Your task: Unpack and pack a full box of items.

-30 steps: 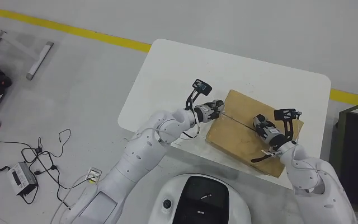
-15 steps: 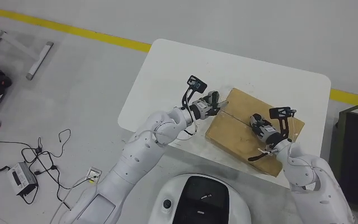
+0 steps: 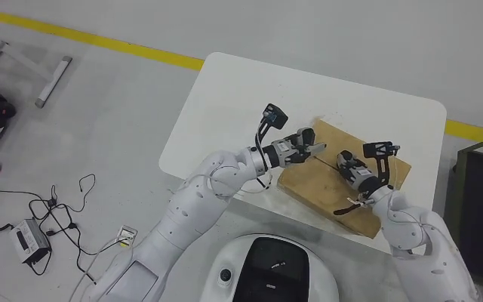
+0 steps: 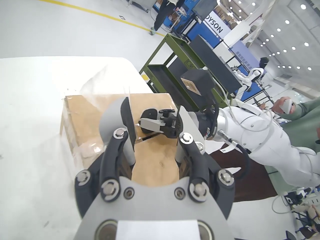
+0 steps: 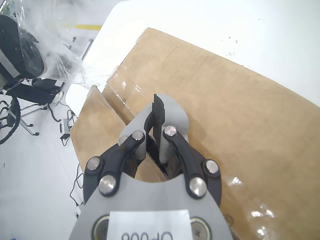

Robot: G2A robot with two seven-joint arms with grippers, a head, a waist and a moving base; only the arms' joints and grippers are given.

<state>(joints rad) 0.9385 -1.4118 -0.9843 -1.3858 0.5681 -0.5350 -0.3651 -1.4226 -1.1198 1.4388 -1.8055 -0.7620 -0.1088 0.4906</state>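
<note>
A closed brown cardboard box (image 3: 332,189) lies on the white table (image 3: 249,98), near its front edge. A seam between the two top flaps runs along the lid. My left gripper (image 3: 317,147) hangs open just above the box's left end, over that seam; in its own view the fingers (image 4: 127,118) stand well apart above the cardboard (image 4: 155,161). My right gripper (image 3: 343,161) is shut, its tips down at the seam near the middle of the lid (image 5: 225,101). The left wrist view shows the right gripper (image 4: 152,126) straight ahead. Clear tape glints on the box.
The box overhangs close to the table's near edge. A green metal cart (image 3: 468,181) stands off the table's right side. Bare white tabletop lies behind and left of the box. Crumpled clear plastic film (image 5: 50,26) stands up from the box's left end.
My left gripper has moved right, from beside the box's left edge to above the lid near the seam. The right gripper has barely shifted.
</note>
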